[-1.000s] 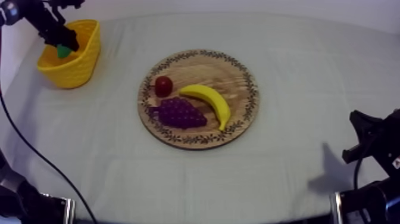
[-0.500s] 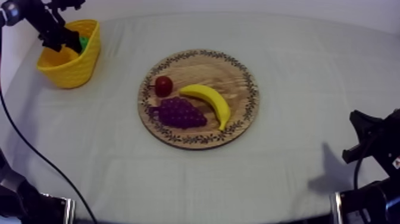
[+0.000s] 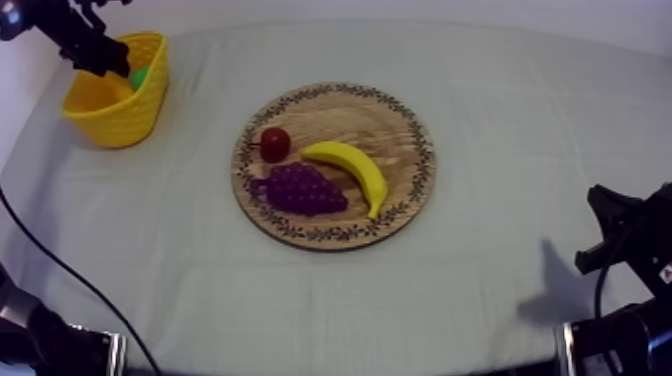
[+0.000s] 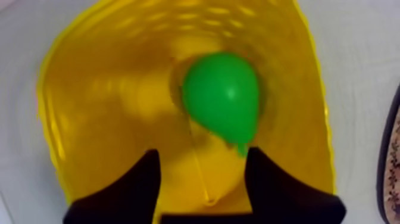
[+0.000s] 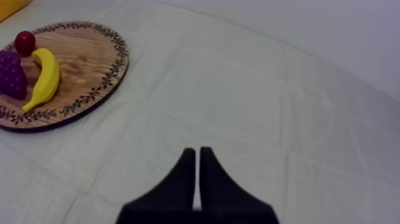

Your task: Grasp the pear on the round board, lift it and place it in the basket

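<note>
The pear (image 4: 221,95) lies in the yellow basket (image 4: 89,119) under our left pincer (image 4: 202,154), spread and empty. Our right pincer (image 5: 197,152) rests clenched over the bench (image 5: 268,89). The pear looks light, stiff, perhaps slippery: best gripped across its broad belly.

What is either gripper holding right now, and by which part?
Nothing. Left gripper is open over the basket, with the pear lying inside it; right gripper is shut on nothing.

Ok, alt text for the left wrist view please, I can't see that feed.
The green pear lies inside the yellow basket, seen from above. The left hand hangs open over it, its black fingers apart with nothing between them. The rim of the wooden board shows beside the basket.
</note>
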Motion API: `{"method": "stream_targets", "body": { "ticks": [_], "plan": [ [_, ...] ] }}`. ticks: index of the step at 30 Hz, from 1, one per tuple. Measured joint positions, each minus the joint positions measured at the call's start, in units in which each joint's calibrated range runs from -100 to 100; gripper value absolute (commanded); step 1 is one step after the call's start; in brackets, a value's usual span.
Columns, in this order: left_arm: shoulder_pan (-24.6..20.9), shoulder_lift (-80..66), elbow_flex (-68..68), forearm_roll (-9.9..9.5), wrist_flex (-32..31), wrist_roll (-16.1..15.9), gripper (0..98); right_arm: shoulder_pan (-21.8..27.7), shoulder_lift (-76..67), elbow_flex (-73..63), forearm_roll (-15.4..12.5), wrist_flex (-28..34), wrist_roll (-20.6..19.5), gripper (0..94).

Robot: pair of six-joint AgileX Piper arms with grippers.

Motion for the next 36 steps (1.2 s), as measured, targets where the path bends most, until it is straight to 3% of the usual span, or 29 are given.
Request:
{"method": "stream_targets", "body": {
  "ticks": [7, 12, 28, 36],
  "plan": [
    [0.1, -6.0, 5.6, 0.94, -2.8, 0.8, 22.0, 0.0, 0.0, 0.0, 0.0, 0.0, 0.0, 0.4],
    [0.4, -11.2, 11.4, 1.10, -6.2, 1.5, 14.8, 0.0, 0.0, 0.0, 0.0, 0.0, 0.0, 0.4],
    [3.8, -34.4, 31.5, 2.38, -16.9, 2.6, 1.5, 0.0, 0.0, 0.0, 0.0, 0.0, 0.0, 0.4],
    [6.1, -46.8, 41.0, 2.52, -22.9, 2.9, 0.2, 0.0, 0.0, 0.0, 0.0, 0.0, 0.0, 0.4]
  ]
}}
